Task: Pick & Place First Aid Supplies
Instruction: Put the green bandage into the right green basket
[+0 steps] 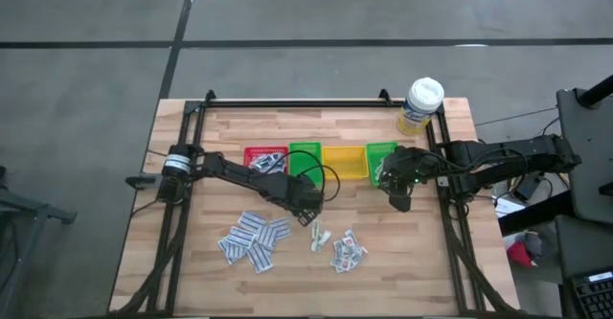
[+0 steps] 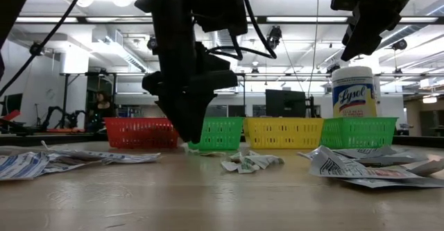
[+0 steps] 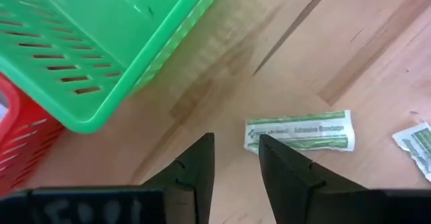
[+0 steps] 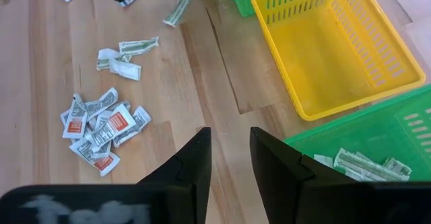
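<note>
My left pincer (image 3: 236, 163) hangs low over the bench (image 1: 192, 252), fingers slightly spread and pinching nothing, with a green-printed adhesive bandage packet (image 3: 300, 131) lying flat just beyond one fingertip, probably my next pick. My right pincer (image 4: 229, 153), also a little spread and empty, hovers by the right-hand green bin (image 4: 377, 143), where packets already lie, so I judge it has just dropped one there. More packets lie loose in clusters (image 1: 254, 239) on the pale wood planks. Behind: a bright, open workshop.

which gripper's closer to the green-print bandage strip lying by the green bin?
Left. Left gripper hovers right at the bandage strip; right gripper sits away by the far green bin.
</note>
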`<state>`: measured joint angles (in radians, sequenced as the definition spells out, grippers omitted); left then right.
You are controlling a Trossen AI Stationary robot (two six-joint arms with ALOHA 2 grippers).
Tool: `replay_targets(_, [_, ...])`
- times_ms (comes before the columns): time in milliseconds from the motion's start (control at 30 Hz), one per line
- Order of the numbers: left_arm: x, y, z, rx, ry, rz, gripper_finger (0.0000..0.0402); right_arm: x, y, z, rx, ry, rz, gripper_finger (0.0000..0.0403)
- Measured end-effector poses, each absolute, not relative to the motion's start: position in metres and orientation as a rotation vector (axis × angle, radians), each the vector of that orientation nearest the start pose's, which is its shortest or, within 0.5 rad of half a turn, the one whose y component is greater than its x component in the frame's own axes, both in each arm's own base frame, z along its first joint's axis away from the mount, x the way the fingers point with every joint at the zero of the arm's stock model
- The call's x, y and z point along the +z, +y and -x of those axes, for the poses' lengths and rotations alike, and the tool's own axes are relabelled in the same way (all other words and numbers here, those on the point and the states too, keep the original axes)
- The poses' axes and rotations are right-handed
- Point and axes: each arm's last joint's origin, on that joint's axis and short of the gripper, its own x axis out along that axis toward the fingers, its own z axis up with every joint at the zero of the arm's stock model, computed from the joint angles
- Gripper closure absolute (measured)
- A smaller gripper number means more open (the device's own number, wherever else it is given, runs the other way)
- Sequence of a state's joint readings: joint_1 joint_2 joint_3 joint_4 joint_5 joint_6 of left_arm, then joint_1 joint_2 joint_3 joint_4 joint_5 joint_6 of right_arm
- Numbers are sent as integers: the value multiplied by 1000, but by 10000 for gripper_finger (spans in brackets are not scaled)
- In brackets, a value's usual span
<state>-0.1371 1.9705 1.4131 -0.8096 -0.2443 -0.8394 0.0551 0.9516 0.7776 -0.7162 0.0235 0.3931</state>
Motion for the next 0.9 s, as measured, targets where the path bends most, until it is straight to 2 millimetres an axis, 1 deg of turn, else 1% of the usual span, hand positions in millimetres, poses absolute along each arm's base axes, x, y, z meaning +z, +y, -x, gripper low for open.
replay_targets(300, [161,-45,-382,625,1221,448,282,260,9,-179,-145,881,-332,305])
replay_targets(633, [158,-44,-382,622,1236,431,284,260,9,-180,-145,876,-333,319])
replay_targets(733, [157,-44,-381,624,1244,427,298,261,9,-180,-142,866,-333,321])
replay_targets(900, [157,-45,-382,611,1240,423,343,261,9,-181,-142,863,-334,315])
